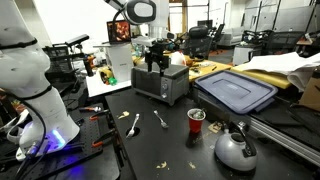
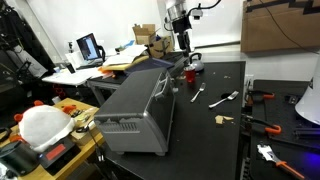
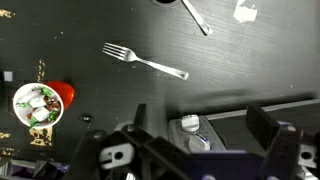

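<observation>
- Gripper [image 1: 155, 58] hung spread and empty above the toaster oven [image 1: 160, 86], fork [image 3: 145, 62] on the worktop [image 3: 250, 80] nearby
- Any grasp would call for a descent first

Fork [image 3: 145, 62] beside cup [image 3: 38, 105], both before toaster [image 1: 160, 82]

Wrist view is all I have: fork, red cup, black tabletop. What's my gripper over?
Observer: A silver toaster oven. The open gripper hangs just above its top, not touching.
Operator: Anything past the cup?
Observer: A grey kettle stands on the table close to the red cup.
Operator: Other side of the oven?
Observer: A blue lid lies flat right beside it.
</observation>
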You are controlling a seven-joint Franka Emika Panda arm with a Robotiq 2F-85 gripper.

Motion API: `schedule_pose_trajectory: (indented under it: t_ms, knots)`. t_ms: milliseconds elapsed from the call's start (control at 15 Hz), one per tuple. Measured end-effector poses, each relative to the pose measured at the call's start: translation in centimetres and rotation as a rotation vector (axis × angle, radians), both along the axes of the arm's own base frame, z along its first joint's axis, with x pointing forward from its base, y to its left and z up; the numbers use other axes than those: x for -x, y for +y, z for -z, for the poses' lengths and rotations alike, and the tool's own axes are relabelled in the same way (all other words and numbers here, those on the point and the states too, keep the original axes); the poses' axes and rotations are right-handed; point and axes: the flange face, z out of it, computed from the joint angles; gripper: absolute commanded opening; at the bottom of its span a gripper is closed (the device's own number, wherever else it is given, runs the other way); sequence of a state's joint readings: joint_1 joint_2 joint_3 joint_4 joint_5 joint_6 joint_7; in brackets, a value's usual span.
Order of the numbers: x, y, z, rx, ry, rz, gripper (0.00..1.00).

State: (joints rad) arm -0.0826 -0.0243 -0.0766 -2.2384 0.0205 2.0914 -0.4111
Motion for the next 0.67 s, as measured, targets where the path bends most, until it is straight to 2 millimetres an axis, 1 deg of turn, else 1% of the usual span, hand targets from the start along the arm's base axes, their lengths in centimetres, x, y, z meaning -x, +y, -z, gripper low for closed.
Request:
schedule_pose_trajectory:
  t_ms: [267, 667]
  knots:
    - [-0.2, 0.0, -1.3, 0.004, -0.026, 0.007, 1.0]
    - [-0.4, -0.3, -4.2, 0.011, -0.085, 0.034, 1.0]
